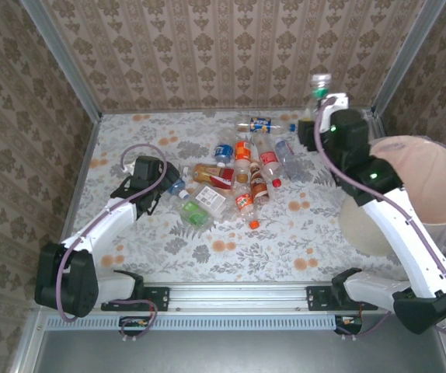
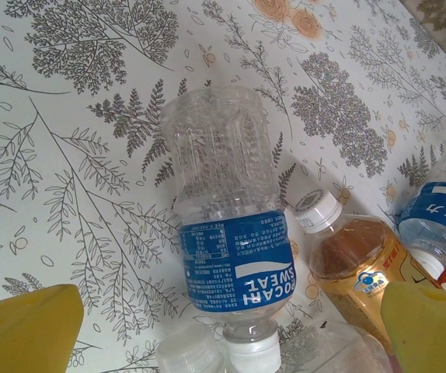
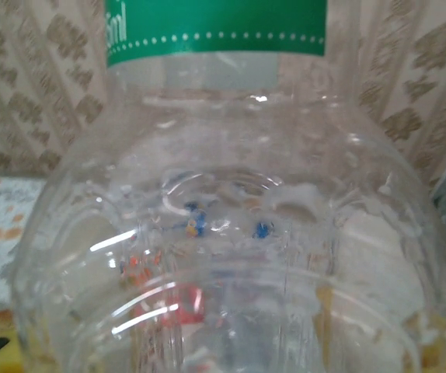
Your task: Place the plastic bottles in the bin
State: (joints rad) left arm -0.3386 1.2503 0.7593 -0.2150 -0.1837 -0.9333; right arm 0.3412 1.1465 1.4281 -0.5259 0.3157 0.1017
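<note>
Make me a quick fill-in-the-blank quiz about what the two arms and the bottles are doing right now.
1. The right gripper holds a clear bottle with a ____ label.
2. The left gripper hangs ____ over a Pocari Sweat bottle.
3. That bottle's label is ____.
4. The bin stands on the robot's ____ side.
Missing words: green, open, blue, right.

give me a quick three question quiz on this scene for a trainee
1. True or false: the left end effector hangs open over the Pocari Sweat bottle.
2. The label on the raised bottle gripped by the right end effector is: A red, B green, C blue.
3. Fill in: the bin stands on the robot's ___ side.

Key: 1 true; 2 B; 3 right.
</note>
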